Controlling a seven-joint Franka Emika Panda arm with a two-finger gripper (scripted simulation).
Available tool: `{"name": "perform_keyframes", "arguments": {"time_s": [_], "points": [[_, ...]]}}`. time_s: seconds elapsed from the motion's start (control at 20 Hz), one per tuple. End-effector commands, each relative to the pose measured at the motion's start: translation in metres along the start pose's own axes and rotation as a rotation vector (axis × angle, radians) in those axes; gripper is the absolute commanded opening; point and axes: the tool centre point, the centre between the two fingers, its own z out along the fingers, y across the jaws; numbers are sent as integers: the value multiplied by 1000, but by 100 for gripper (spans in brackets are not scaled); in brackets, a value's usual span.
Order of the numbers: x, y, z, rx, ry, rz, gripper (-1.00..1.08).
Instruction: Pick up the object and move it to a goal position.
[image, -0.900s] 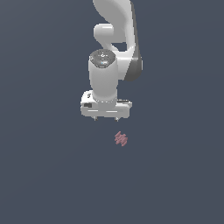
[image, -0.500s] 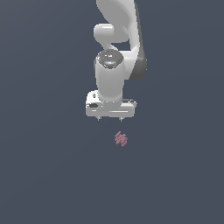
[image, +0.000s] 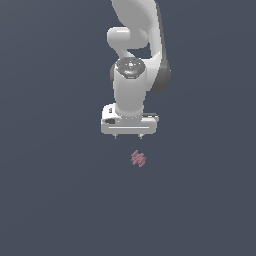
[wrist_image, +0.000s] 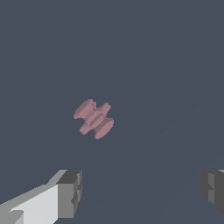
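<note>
The object is a small dusty-pink lump of clustered rounded ridges lying on the dark grey floor. It shows in the wrist view too, ahead of the fingers and nearer to one of them. My gripper hangs from the white arm, above the object and slightly toward the exterior view's left of it. Its jaws stand wide apart and hold nothing. Both fingertips show in the wrist view, apart from the object.
The white arm rises out of the top of the exterior view. The dark grey floor spreads flat all around.
The gripper has moved toward the exterior view's right, closer to the object. The object has not moved.
</note>
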Motion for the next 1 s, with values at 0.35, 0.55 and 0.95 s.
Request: {"name": "perform_keyframes", "arguments": {"time_s": [0.35, 0.55, 0.95], "points": [[4, -4, 9, -4, -1, -140, 100], [6, -7, 15, -6, -2, -239, 100], [13, -15, 29, -8, -3, -476, 100]]}}
